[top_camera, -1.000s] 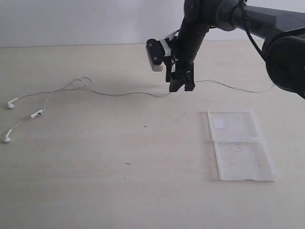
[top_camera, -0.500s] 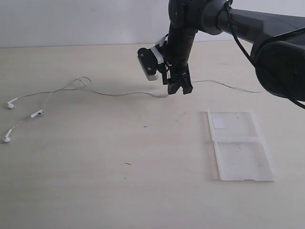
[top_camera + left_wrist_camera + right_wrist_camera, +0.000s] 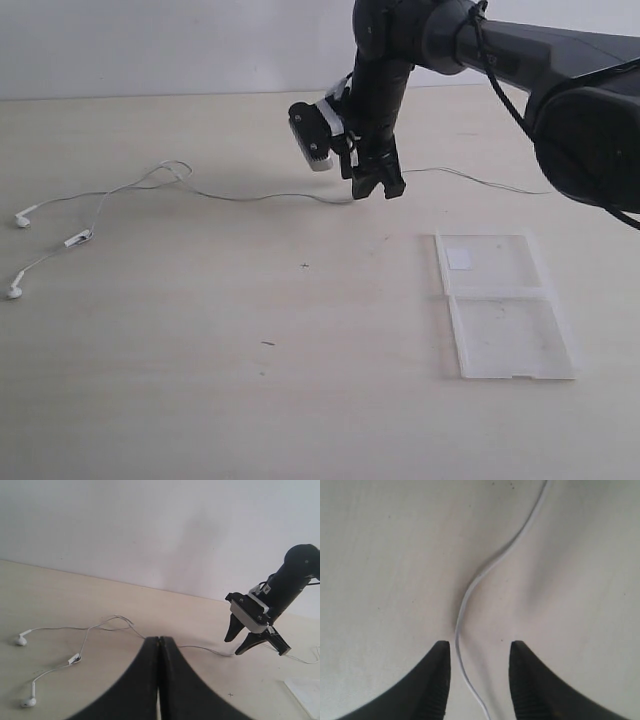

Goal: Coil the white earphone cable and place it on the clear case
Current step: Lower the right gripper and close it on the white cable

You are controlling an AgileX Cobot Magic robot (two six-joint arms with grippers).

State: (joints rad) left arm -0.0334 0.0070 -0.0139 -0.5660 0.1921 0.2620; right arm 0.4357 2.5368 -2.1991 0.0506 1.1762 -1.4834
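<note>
My right pincer (image 3: 378,186) hangs in the upper middle of the exterior view, jaws apart and gripping nothing, tips low over the desk (image 3: 200,400). And there's the white earphone cable (image 3: 250,197), running straight between them! My wrist camera shows the wire snaking through the gap, clear of both black fingers (image 3: 427,680). It's hair-thin, white and limp, lying in loose waves across the pale matte desk from the right side to the far left. Near a small loop it forks into two branches. One ends in the upper earbud (image 3: 22,217), the other carries a little oblong remote (image 3: 77,238) and ends in the lower earbud (image 3: 14,291), both small and glossy white. The clear case (image 3: 505,305) lies flat at lower right, well apart from the cable: two transparent rectangular halves hinged open, faintly scuffed, with a white square sticker (image 3: 460,258) on the farther half. My left pincer (image 3: 159,647) is closed tight, tapered black fingers pressed together, empty.
</note>
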